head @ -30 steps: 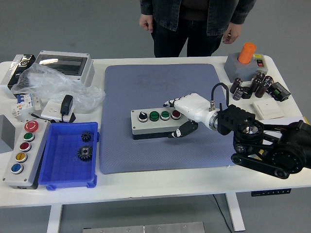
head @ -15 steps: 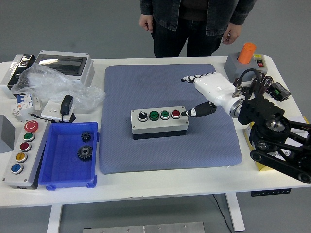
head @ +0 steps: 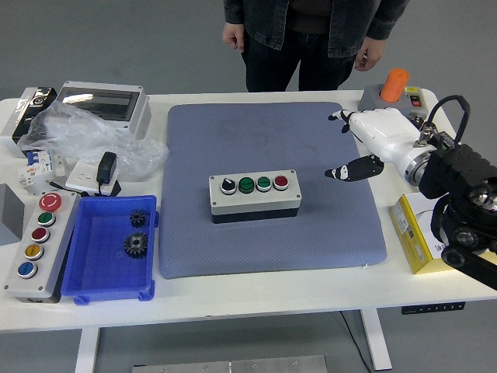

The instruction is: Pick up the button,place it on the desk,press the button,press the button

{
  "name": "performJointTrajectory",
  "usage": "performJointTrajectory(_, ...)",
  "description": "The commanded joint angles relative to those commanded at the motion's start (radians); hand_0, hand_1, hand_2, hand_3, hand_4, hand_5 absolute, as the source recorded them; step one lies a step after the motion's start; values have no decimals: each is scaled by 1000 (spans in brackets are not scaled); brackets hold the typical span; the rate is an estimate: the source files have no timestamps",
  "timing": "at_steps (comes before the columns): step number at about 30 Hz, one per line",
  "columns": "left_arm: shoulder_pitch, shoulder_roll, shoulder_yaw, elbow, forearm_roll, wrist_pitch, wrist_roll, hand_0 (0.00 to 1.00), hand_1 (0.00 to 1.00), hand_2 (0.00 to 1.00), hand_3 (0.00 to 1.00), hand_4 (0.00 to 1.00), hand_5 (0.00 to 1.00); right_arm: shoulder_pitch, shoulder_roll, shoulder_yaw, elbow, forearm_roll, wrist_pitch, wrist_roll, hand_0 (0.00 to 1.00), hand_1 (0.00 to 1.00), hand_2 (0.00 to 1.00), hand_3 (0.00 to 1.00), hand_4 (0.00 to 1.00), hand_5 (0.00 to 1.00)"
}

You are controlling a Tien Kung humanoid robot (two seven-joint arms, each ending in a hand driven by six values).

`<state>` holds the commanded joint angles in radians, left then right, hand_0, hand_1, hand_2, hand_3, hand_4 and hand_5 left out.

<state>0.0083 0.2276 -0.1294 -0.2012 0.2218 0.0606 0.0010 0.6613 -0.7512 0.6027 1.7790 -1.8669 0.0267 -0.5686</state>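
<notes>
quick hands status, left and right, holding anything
Left hand: not in view.
Right hand: open and holding nothing, hovering over the mat's right edge, clear of the button box.

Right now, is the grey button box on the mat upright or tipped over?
Upright: the button box sits flat on the blue mat, buttons facing up.

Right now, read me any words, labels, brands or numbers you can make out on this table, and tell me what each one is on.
None can be read.
Yellow box: dark print on its side, too small to read.
Circuit breakers: markings, blurred.
Grey base of the orange button: a small label, illegible.
Four-button box and five-button box: no legible lettering.
</notes>
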Motion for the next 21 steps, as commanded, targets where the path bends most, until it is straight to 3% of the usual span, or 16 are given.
performJointTrajectory(1, 0, 0, 0, 0, 0, 0, 0, 663, 690, 617, 638, 652, 331, -2, 0, 1, 0, 2, 1, 0, 486, 451, 257, 998, 457, 2)
performJointTrajectory(6, 1, 1, 1, 0, 0, -1, 0, 663, 690, 617, 638, 652, 331, -10, -9, 1, 0, 17, 13, -6, 486, 451, 257, 998, 457, 2)
performJointTrajectory(14, 2, 2, -1, -1, 1, -1, 0, 664, 690, 618, 638, 652, 329, 6, -45, -57, 0, 114, 97, -42, 517, 449, 236, 998, 452, 2)
performJointTrajectory(21, 0, 2, -3, -1, 1, -1, 0, 663, 691, 619, 637, 652, 330, 36, -38, -116, 0, 161, 123, -50, 507, 444, 235, 998, 452, 2)
